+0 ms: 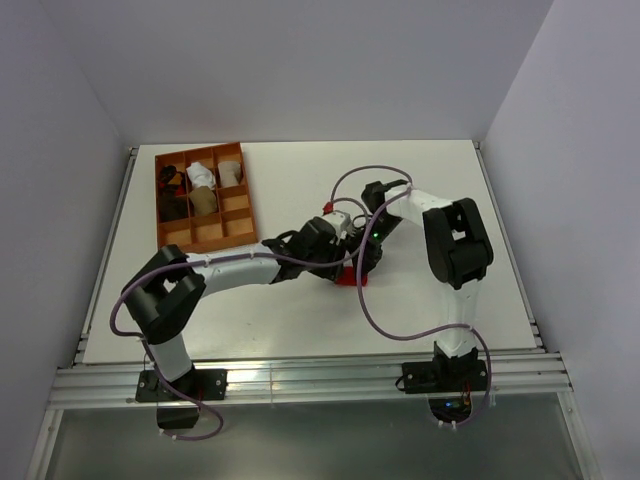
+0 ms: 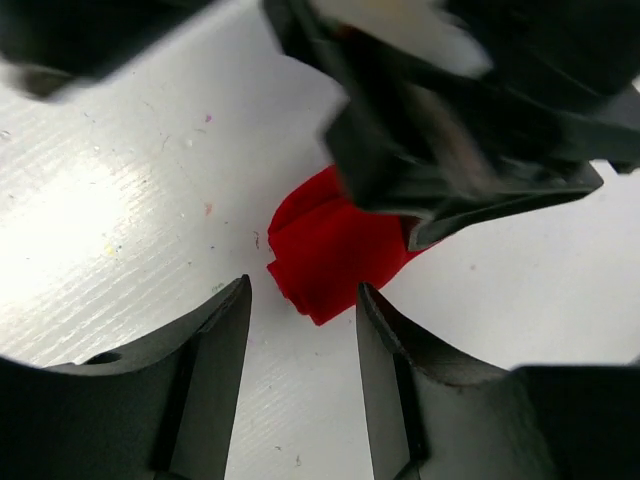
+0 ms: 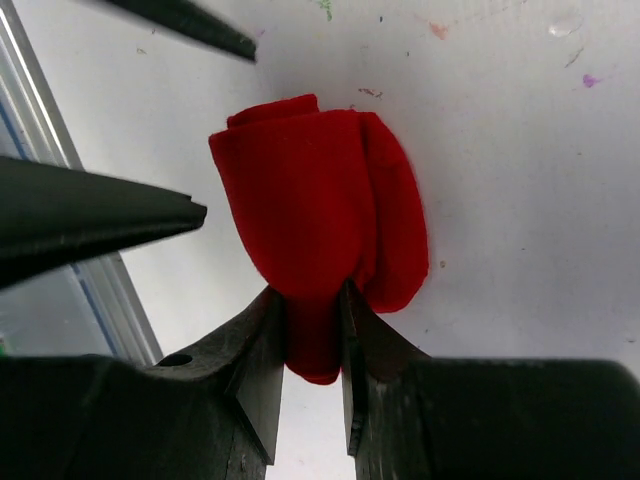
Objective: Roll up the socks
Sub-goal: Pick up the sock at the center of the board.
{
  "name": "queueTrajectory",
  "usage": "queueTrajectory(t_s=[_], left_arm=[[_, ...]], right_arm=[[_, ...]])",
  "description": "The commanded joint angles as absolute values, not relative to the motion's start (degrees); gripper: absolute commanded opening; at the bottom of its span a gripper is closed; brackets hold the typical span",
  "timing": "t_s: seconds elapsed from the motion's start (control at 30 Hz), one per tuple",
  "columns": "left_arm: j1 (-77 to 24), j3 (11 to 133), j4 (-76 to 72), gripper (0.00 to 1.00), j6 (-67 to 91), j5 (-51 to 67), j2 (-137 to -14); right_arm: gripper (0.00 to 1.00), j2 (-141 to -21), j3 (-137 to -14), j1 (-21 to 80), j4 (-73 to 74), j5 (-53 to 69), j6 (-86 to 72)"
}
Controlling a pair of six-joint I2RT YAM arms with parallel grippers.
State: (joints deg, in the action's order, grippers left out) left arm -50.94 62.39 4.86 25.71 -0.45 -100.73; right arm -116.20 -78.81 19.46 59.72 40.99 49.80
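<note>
A red sock [image 3: 310, 200], rolled into a thick bundle, lies on the white table near the middle [image 1: 350, 277]. My right gripper [image 3: 312, 295] is shut on the near end of the roll, with red cloth squeezed between its jaws. From the opposite side my left gripper [image 2: 303, 290] stands open. Its tips sit just at the end of the red sock [image 2: 320, 255] without pinching it. The left fingers [image 3: 120, 215] show as dark points beside the roll in the right wrist view. No white figures show on the sock.
A brown compartment tray [image 1: 207, 236] stands at the back left and holds several rolled bundles in white, tan and dark colours in its far cells. Both arms meet over the table's middle, with a purple cable [image 1: 372, 320] looping in front. Walls close in the left, back and right sides.
</note>
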Motion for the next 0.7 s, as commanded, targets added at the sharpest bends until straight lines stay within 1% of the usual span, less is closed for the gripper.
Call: queueTrajectory(t_s=[0.0, 0.13, 0.23, 0.3, 0.43, 0.57, 0.6, 0.63, 0.67], left_arm=[[-54.7, 65.0, 7.2, 0.51, 19.3, -13.6, -98.7], [-58.4, 65.0, 8.7, 0.54, 15.1, -25.2, -98.7], [-62.0, 64.1, 7.3, 0.56, 10.2, -32.0, -99.5], [-64.2, 63.7, 5.9, 0.56, 7.0, -34.1, -100.5], [-67.7, 64.0, 4.3, 0.6, 3.1, -36.1, -101.6], [-70.0, 65.0, 5.0, 0.65, 0.6, -33.7, -101.5], [-70.1, 64.9, 5.2, 0.68, 0.6, -32.6, -101.4], [-70.4, 64.9, 5.4, 0.73, -1.4, -32.3, -101.4], [-70.8, 64.7, 5.4, 0.74, -2.5, -32.0, -101.5]], right_arm=[[0.2, -120.0, -79.1, 19.3, 62.6, 35.2, 49.7], [0.2, -120.8, -80.2, 19.2, 63.8, 35.0, 49.4], [0.19, -121.8, -81.0, 19.2, 65.0, 35.0, 49.4], [0.19, -121.9, -81.1, 19.2, 65.0, 34.9, 49.2], [0.19, -122.5, -81.8, 19.2, 65.6, 34.8, 49.0], [0.19, -123.7, -83.2, 19.2, 66.3, 34.6, 48.3], [0.19, -123.8, -83.8, 19.2, 67.0, 34.5, 48.1], [0.19, -124.5, -84.2, 19.2, 67.2, 34.5, 48.0], [0.19, -124.9, -84.5, 19.2, 67.7, 34.5, 48.0]])
